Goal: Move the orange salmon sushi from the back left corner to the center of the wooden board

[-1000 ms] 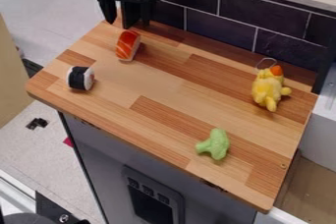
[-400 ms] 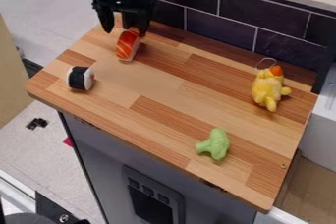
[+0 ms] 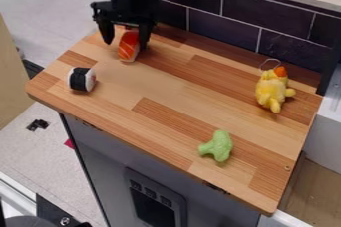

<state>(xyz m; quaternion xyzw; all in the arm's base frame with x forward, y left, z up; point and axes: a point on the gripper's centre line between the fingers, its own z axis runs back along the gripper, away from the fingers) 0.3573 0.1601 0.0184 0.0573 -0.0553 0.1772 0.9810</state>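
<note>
gripper [image 3: 125,42] observed at the board's far left corner, jaws spread apart, the orange sushi [image 3: 128,46] between them on the board [image 3: 156,84]. black-banded roll [image 3: 81,79] noted nearby, toward the left edge.

No readable text, label, brand, number or sign can be made out on anything.

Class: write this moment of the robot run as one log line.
gripper: open, astride salmon nigiri | sushi roll: on wooden counter, left | yellow plush toy: right, near tiled wall | toy broccoli: near front edge
</note>
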